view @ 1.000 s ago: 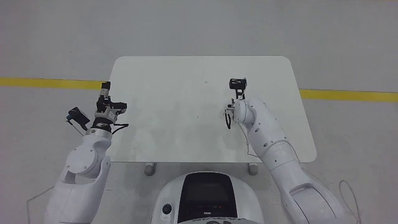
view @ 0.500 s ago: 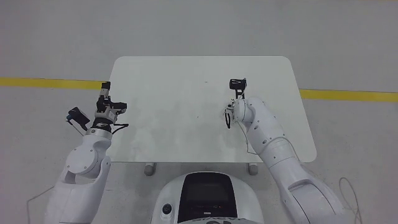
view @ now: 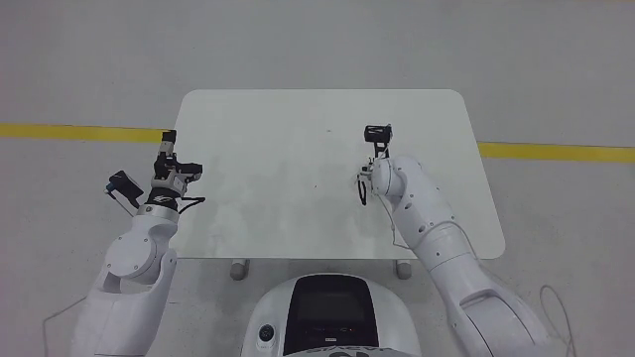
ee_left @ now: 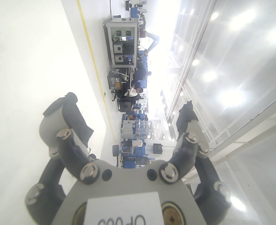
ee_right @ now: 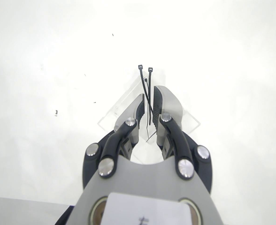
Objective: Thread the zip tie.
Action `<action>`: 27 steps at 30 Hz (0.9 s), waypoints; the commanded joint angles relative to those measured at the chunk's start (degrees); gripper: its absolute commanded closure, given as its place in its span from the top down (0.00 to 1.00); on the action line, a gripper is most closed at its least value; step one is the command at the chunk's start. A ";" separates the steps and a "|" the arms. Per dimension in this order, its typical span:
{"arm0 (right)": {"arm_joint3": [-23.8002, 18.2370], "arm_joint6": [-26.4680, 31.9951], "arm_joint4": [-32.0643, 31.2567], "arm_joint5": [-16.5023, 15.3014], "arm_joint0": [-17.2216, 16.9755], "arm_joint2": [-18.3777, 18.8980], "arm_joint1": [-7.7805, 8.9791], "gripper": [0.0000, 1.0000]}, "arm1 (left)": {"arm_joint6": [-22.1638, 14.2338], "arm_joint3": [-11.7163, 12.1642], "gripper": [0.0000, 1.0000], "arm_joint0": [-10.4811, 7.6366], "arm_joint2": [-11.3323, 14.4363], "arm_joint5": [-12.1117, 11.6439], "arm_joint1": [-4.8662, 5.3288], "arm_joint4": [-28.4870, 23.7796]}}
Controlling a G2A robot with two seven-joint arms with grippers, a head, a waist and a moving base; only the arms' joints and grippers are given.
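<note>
Over the white table (view: 288,139), right fingers (ee_right: 157,104) straddle the zip ties (ee_right: 143,80) without pinching; left fingers (ee_left: 70,115) gape empty.

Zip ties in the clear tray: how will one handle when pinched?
The zip ties are thin strips, so probably light and bendy, drooping past a pinch. They cross each other at the right gripper, so two may lift together. The clear tray looks smooth; a nudged tie likely slides.
</note>
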 commanded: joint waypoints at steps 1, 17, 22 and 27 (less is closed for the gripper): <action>-0.42 0.15 -0.09 -0.09 -0.21 -0.04 0.04 0.11 | 0.00 0.00 1.00 0.00 0.00 0.00 0.00 0.00; -1.70 0.68 0.10 -1.16 -0.74 -0.29 0.24 0.13 | 0.00 0.00 1.00 0.00 0.00 0.00 0.00 0.00; -1.76 0.69 0.16 -1.22 -0.67 -0.68 0.19 0.12 | 0.00 0.00 1.00 0.00 0.00 0.00 0.00 0.00; -1.06 0.52 0.28 -1.13 -0.36 -0.90 0.14 0.13 | 0.00 0.00 1.00 0.00 0.00 0.00 0.00 0.00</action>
